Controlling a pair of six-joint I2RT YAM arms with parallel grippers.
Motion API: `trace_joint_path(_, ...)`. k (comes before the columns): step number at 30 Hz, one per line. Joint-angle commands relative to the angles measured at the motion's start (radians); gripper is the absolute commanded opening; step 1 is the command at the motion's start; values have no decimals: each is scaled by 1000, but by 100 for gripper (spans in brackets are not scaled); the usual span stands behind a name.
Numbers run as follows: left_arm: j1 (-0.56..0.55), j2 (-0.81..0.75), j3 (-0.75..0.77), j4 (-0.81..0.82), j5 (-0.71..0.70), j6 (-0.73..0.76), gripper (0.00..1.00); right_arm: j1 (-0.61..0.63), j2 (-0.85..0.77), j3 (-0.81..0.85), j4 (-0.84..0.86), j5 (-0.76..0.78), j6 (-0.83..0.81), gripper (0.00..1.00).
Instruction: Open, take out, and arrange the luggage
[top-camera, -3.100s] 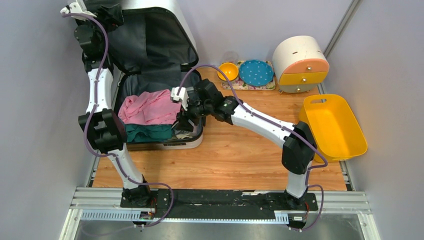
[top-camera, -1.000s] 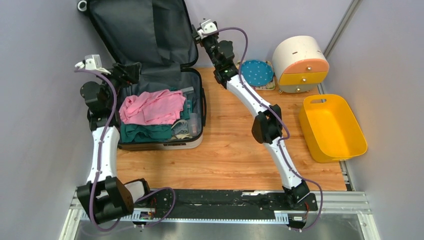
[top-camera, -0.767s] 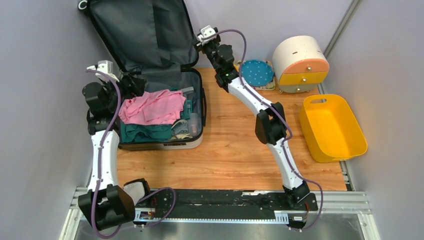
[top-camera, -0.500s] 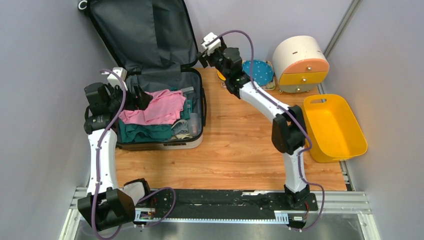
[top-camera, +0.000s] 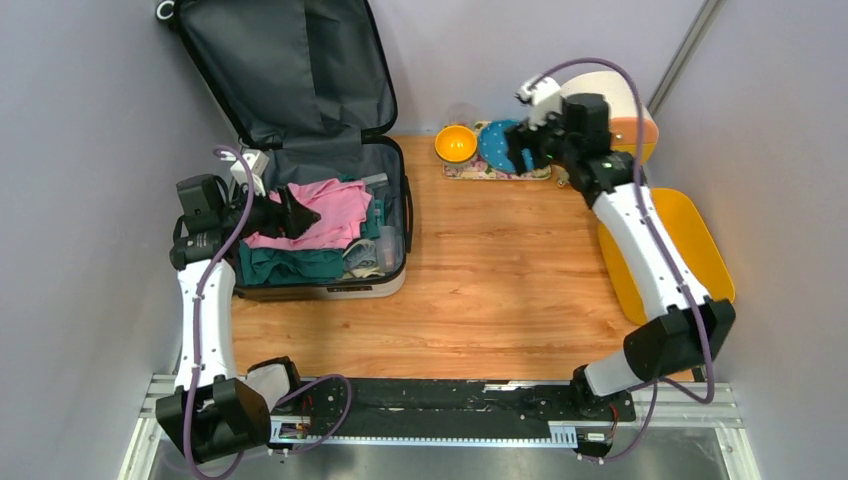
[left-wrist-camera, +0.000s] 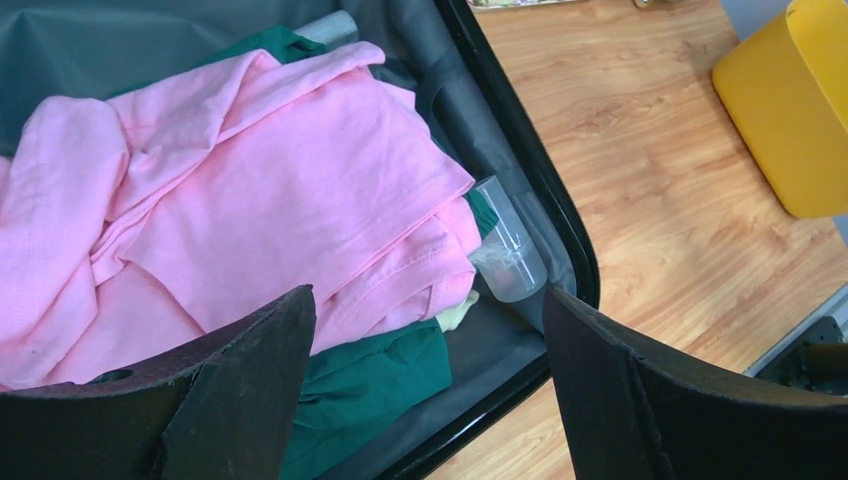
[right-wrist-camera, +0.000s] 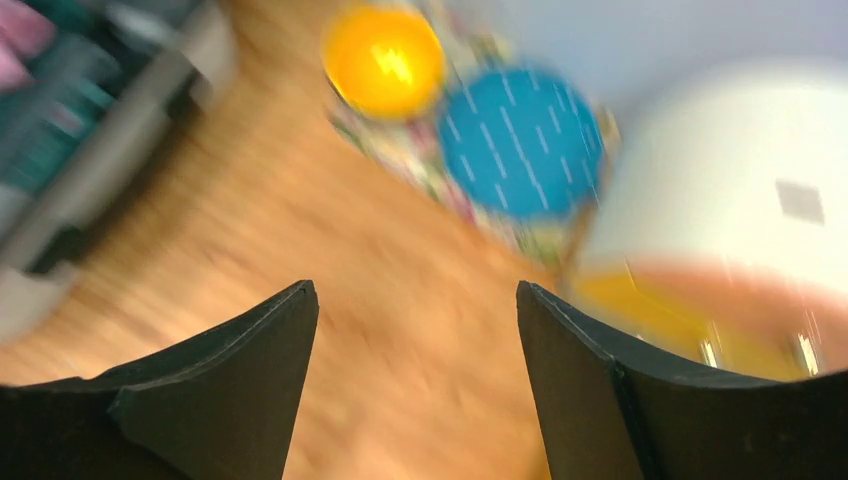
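Lid propped back, the luggage lies open beneath the left gripper, which is spread wide and empty, seemingly poised for the pink shirt. The right gripper, likewise parted and empty, hangs well clear.

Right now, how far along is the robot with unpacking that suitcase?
Done: the suitcase lies open, lid leaning back. In hand: the left jaws hang open over the pink shirt, gripping nothing; the right jaws are open and empty. Left: the pink shirt, green garment and clear bottle sit inside, and none lies out on the wooden table.
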Motion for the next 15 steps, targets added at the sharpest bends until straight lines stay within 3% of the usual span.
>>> trace_joint_path(1, 5, -16, -15, 24, -9, -2, 91, -199, -143, -116, -407, -5, -97, 79)
trace_joint_path(5, 3, 20, -12, 35, -15, -40, 91, -429, -165, -147, -601, 41, -170, 79)
trace_joint_path(8, 3, 55, 2, 32, 5, -36, 91, -538, -162, -179, -629, 69, -222, 79)
trace_joint_path(15, 3, 106, 28, 38, 11, -62, 91, -644, -27, -216, -607, 140, -265, 78)
